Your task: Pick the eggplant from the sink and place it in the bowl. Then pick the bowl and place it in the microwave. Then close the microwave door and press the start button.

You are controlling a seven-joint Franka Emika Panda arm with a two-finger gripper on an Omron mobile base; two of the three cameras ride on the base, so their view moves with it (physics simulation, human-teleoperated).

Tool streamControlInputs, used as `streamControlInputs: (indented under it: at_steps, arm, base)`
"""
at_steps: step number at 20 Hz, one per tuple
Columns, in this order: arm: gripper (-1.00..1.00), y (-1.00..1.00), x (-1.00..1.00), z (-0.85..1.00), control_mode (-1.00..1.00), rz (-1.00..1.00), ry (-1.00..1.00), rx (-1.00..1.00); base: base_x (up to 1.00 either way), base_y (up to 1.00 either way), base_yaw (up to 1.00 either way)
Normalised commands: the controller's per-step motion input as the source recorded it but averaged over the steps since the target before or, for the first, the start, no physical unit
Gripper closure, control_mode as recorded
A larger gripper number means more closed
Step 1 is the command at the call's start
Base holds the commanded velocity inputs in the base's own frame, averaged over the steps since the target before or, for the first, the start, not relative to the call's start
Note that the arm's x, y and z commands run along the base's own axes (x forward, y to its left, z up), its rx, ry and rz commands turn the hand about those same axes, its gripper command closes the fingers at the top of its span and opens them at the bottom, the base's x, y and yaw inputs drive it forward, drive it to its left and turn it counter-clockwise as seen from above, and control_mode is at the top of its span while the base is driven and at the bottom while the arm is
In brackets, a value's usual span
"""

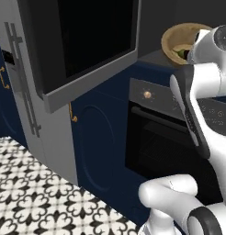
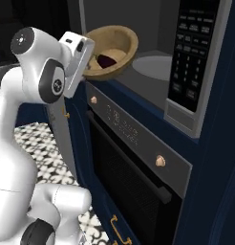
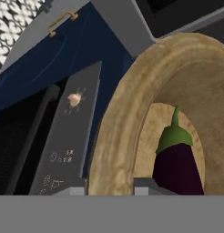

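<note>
My gripper (image 3: 111, 186) is shut on the thick rim of the light-brown wooden bowl (image 3: 118, 136), one fingertip on each side of the wall. The dark purple eggplant (image 3: 177, 164), with its green stem end, lies inside the bowl. In the right base view the bowl (image 2: 120, 42) is tilted at the front left of the microwave's dark cavity (image 2: 155, 45), and the eggplant (image 2: 107, 60) shows in its bottom. The microwave door (image 1: 82, 55) hangs open to the left, and the bowl (image 1: 175, 36) is beside its far edge. The sink is out of view.
The microwave's keypad panel (image 2: 191, 52) stands right of the cavity. Below it is the black oven (image 2: 133, 167) with copper knobs (image 2: 160, 161) and a handle bar. Navy cabinets (image 1: 96, 142) and a grey panel (image 1: 23, 92) stand left, over a patterned tile floor (image 1: 36, 197).
</note>
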Motion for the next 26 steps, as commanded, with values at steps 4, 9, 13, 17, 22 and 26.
streamControlInputs:
  at_steps: [4, 9, 13, 17, 22, 26]
  arm:
    - [1.00, -0.41, 0.27, 0.25, -1.00, 0.00, 0.20, 0.00]
    - [1.00, -0.39, 0.35, 0.00, -1.00, -0.02, 0.04, 0.00]
    - [1.00, -0.47, 0.43, 0.00, -1.00, -0.09, 0.00, 0.00]
    - [1.00, -0.35, 0.26, 0.00, -1.00, -0.11, -0.07, 0.00]
    - [1.00, -0.09, 0.33, 0.00, -1.00, -0.17, -0.11, 0.00]
    - [1.00, -0.49, 0.51, -0.01, -1.00, -0.11, 0.00, 0.00]
  base:
    - [0.00, 0.00, 0.00]
    - [0.00, 0.00, 0.00]
    - [0.00, 0.00, 0.00]
    - [0.00, 0.00, 0.00]
    - [0.00, 0.00, 0.00]
    - [0.00, 0.00, 0.00]
